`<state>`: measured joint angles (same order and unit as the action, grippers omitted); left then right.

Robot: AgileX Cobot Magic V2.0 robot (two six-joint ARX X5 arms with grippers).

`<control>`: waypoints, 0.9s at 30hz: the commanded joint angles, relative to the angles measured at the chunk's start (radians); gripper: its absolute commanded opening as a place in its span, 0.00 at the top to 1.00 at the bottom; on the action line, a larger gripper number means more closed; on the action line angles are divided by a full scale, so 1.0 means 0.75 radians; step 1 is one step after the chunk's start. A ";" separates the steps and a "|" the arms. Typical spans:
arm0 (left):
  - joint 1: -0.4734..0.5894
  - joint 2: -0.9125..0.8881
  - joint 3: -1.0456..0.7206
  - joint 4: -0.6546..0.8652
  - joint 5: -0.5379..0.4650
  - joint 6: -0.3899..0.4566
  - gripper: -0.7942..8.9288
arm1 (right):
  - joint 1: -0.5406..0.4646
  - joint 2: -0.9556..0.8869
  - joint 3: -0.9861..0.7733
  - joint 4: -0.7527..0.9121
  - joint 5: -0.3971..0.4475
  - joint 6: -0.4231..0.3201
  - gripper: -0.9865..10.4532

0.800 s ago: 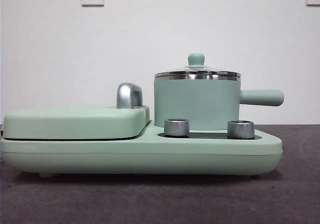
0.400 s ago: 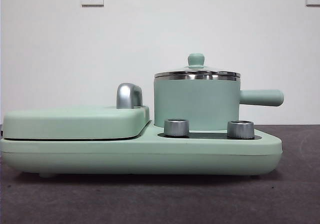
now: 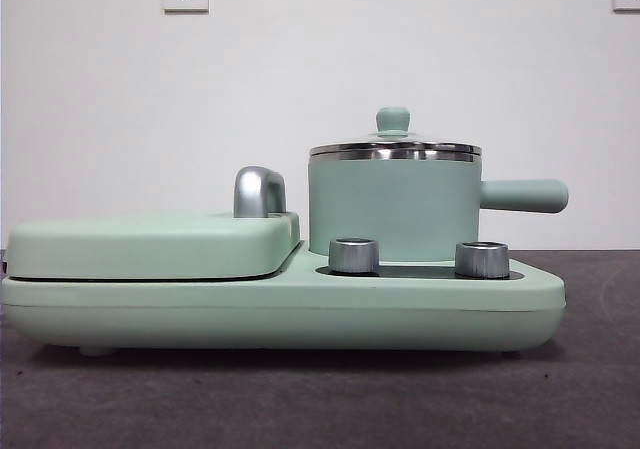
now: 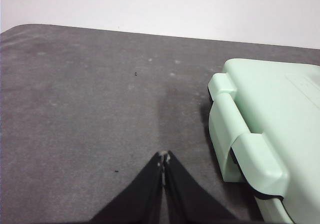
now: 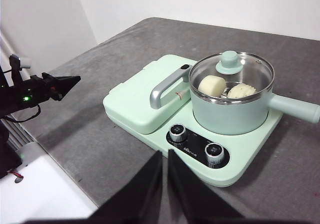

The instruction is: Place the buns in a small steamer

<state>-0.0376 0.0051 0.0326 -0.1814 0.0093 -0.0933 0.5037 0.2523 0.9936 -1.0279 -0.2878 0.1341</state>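
A: Where are the buns (image 5: 225, 88)?

B: Both sit inside the steamer (image 5: 231, 100), seen through its glass lid (image 5: 231, 72) in the right wrist view: the smooth block next to the ribbed one. The lid is on, and the steamer stands on the cooker base (image 5: 250, 164), beside the grill cover (image 5: 145, 102).

A: So what is left?

B: As far as I can judge, nothing. Buns in, lid on; the task looks finished.

A: And the arms?

B: Both wait clear of the cooker. The right gripper (image 5: 164, 156) hangs above the table (image 5: 100, 134) in front of the knobs (image 5: 195, 142), jaws pressed together, holding nothing. The left gripper (image 4: 163, 160) is over bare table beside the cooker's end, jaws likewise closed and empty. Neither shows in the front view.
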 commanded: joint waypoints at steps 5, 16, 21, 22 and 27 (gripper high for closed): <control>0.001 -0.003 -0.026 -0.007 -0.004 0.008 0.91 | 0.007 0.009 0.012 0.014 0.000 -0.012 0.90; 0.001 -0.003 -0.026 -0.008 -0.004 0.008 0.91 | -0.015 0.007 0.008 0.023 0.015 -0.013 0.90; 0.001 -0.003 -0.026 -0.008 -0.004 0.008 0.91 | -0.230 -0.007 -0.113 0.175 -0.045 -0.015 0.90; 0.001 -0.003 -0.026 -0.008 -0.004 0.008 0.91 | -0.272 -0.016 -0.159 0.237 -0.043 -0.016 0.90; 0.001 -0.003 -0.026 -0.008 -0.004 0.008 0.91 | -0.493 -0.092 -0.527 0.756 -0.031 -0.034 0.90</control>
<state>-0.0376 0.0051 0.0326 -0.1814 0.0086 -0.0933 0.1535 0.1944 0.6441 -0.5617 -0.3141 0.1268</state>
